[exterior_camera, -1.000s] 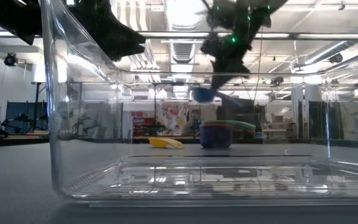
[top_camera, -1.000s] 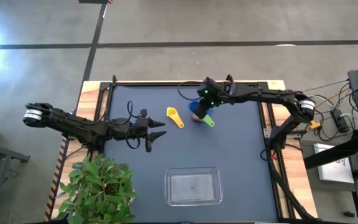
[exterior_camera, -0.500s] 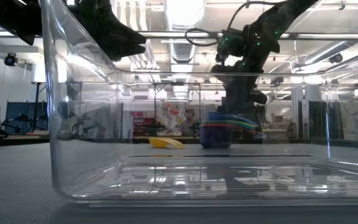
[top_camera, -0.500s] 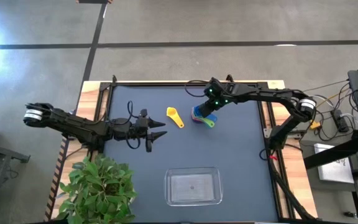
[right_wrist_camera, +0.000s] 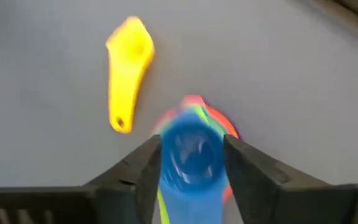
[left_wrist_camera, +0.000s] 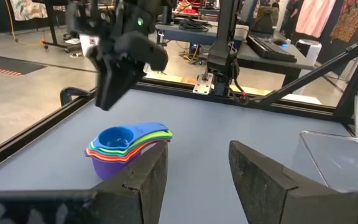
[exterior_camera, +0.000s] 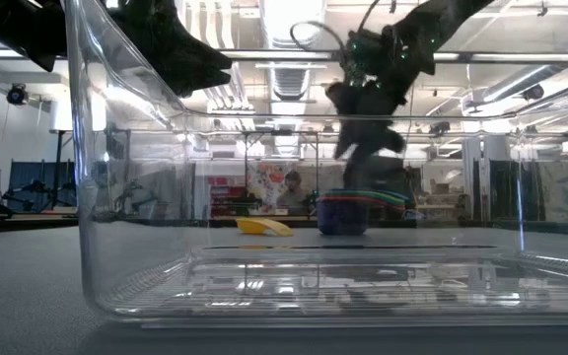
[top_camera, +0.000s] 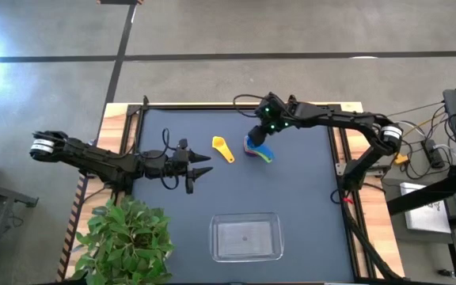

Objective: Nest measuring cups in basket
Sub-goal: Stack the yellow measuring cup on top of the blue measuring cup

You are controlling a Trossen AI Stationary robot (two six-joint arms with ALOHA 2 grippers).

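From the high view, most of the nesting looks done but none of it in the right place: a stack of measuring cups [top_camera: 258, 149] stands on the dark tabletop [top_camera: 307, 206] toward the far side, the yellow cup [top_camera: 222, 149] lies alone just beside it, and the clear basket [top_camera: 247, 237] near the front edge holds nothing. The right hand [top_camera: 258, 133] hangs right over the stack, while the left hand [top_camera: 200, 169] waits well apart on the other side with its fingers spread. In the low view, the basket [exterior_camera: 97, 237] fills the foreground, empty, with the stack [exterior_camera: 348, 210] and yellow cup [exterior_camera: 264, 226] seen beyond it. The left wrist view shows the stack [left_wrist_camera: 126, 148] with the blue cup topmost. The right wrist view looks down on the stack [right_wrist_camera: 191, 152] between parted fingers [right_wrist_camera: 145, 177] gripping nothing. Left to do, I judge: add the yellow cup [right_wrist_camera: 127, 68] and move everything into the basket.
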